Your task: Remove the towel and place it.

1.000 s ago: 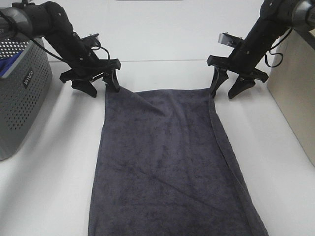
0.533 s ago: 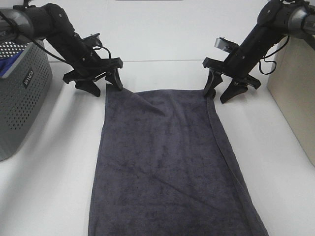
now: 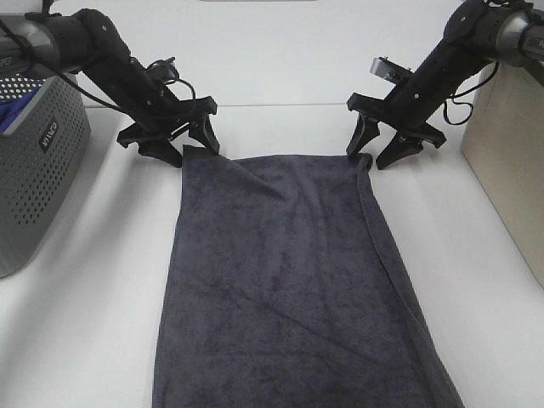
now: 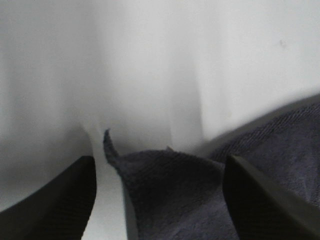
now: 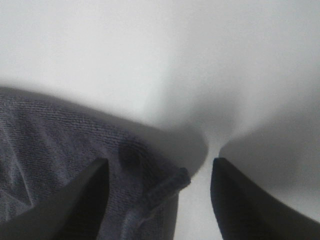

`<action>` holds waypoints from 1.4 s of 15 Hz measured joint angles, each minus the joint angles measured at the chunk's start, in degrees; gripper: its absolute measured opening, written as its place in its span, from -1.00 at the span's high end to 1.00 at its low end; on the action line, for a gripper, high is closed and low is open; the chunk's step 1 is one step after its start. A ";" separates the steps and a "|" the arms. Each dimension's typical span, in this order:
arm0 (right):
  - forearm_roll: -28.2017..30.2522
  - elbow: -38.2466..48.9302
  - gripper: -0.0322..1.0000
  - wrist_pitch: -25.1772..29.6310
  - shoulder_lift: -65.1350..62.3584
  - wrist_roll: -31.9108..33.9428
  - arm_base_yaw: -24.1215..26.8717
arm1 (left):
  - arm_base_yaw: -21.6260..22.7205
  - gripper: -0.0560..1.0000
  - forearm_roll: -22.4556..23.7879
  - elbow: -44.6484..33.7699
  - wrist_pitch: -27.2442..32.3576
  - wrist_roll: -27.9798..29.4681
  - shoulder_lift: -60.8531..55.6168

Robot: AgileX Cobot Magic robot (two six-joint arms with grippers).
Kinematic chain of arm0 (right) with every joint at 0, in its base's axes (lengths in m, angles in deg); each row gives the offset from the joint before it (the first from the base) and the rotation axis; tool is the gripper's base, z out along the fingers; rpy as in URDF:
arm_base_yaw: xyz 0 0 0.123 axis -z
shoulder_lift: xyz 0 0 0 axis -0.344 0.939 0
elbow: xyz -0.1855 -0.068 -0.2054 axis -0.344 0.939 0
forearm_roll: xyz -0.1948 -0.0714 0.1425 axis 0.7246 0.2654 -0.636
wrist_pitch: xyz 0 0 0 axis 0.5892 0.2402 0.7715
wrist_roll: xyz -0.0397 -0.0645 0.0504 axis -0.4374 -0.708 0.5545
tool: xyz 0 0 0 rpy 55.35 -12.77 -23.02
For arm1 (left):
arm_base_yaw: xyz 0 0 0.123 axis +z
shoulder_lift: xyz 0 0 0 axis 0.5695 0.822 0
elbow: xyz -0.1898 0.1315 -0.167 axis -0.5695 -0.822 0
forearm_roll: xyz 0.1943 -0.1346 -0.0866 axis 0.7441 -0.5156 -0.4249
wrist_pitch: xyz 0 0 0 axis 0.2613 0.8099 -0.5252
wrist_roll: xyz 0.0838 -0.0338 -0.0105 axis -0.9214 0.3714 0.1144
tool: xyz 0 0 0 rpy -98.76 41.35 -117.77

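Observation:
The dark charcoal-grey towel [image 3: 285, 280] lies spread flat on the white table [image 3: 85, 323], reaching from the middle to the near edge of the view. My left gripper [image 3: 189, 146] is open just above the towel's far left corner. In the left wrist view the towel corner [image 4: 170, 195] lies between the spread fingers [image 4: 55, 200]. My right gripper [image 3: 375, 150] is open at the far right corner. In the right wrist view the hemmed corner [image 5: 75, 145] lies between its fingers [image 5: 240, 200]. Neither gripper holds anything.
A grey perforated basket [image 3: 34, 170] stands at the left edge with a blue cloth [image 3: 17, 115] in it. A beige box [image 3: 510, 161] stands at the right edge. The back wall lies just behind both arms.
Both grippers have moved slightly inward over the towel's far corners and stay open. The corners, slightly raised before, are still raised.

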 joint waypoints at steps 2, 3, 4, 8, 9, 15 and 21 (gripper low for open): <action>-0.57 -0.11 -0.20 0.06 0.63 0.00 -0.06 | -0.11 -0.39 -2.92 0.00 0.00 -1.20 0.34; -0.80 -0.17 -0.17 0.11 0.74 0.00 -0.23 | -0.29 -0.38 -3.55 0.00 -0.06 -1.32 0.57; -1.26 -0.23 -0.16 0.23 0.97 0.00 -0.57 | -0.69 -0.38 -3.90 0.00 -0.06 -1.32 0.57; -2.52 -0.23 0.07 -0.11 1.38 -1.95 -1.66 | -2.64 -0.14 -4.18 0.00 -3.27 -1.49 1.09; -1.78 -0.52 0.27 -0.17 1.55 -2.29 -1.72 | -2.86 0.05 -3.67 0.00 -3.95 -1.66 1.20; 5.16 -9.91 0.83 1.09 2.12 -3.04 -2.06 | -3.04 0.85 -0.97 -0.11 -5.33 -11.06 1.32; 5.16 -14.50 0.83 -0.29 2.12 -4.81 -2.12 | -3.04 0.85 5.44 8.14 -10.49 -12.32 1.32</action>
